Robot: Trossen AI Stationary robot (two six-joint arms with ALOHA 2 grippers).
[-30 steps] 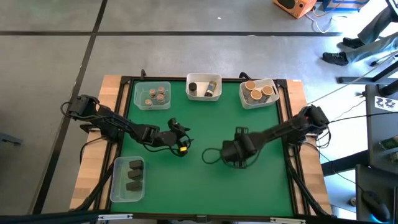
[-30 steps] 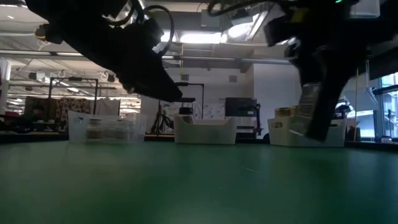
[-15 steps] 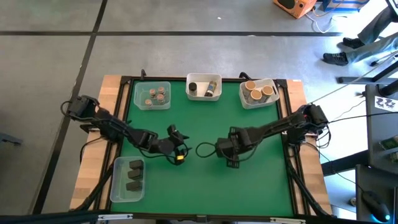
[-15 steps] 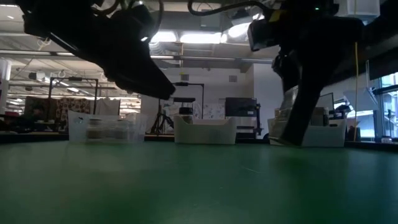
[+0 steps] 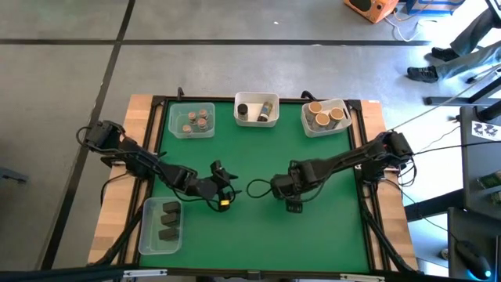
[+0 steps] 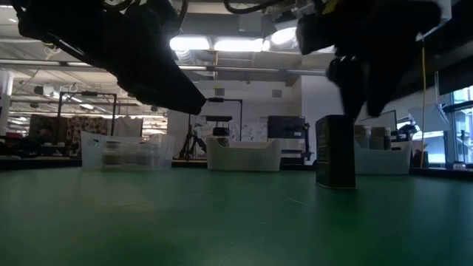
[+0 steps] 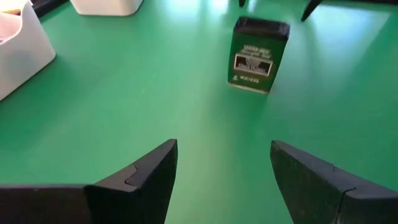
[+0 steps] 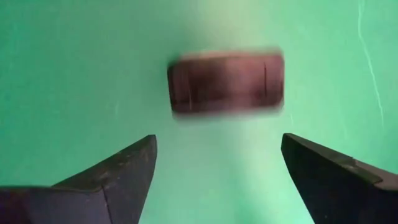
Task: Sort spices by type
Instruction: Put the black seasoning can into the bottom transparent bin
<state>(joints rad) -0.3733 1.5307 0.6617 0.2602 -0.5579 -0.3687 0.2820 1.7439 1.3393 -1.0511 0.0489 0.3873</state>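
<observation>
A dark blocky spice container [image 6: 335, 151] stands upright on its base on the green table [image 5: 250, 235], near the middle. My right gripper [image 5: 288, 194] hangs just above it, pointing down, open; in the right wrist view the container's top [image 8: 225, 82] lies beyond the fingertips [image 8: 217, 162], touching neither. My left gripper [image 5: 221, 188] hovers open to its left, facing the container's labelled side [image 7: 255, 59], with nothing between its fingers [image 7: 224, 155].
Along the far edge stand a clear tub of grey-brown-lidded jars [image 5: 192, 120], a white tub with dark cylinders [image 5: 257, 110] and a tub of tan-lidded jars [image 5: 325, 116]. A clear tub with dark blocks [image 5: 163, 223] sits near left. Bare green surface lies at the near right.
My right gripper held the dark block tilted above the table; the block now stands upright on the table, free of the fingers, and the gripper is above it. My left gripper has swung a little toward the table's near edge.
</observation>
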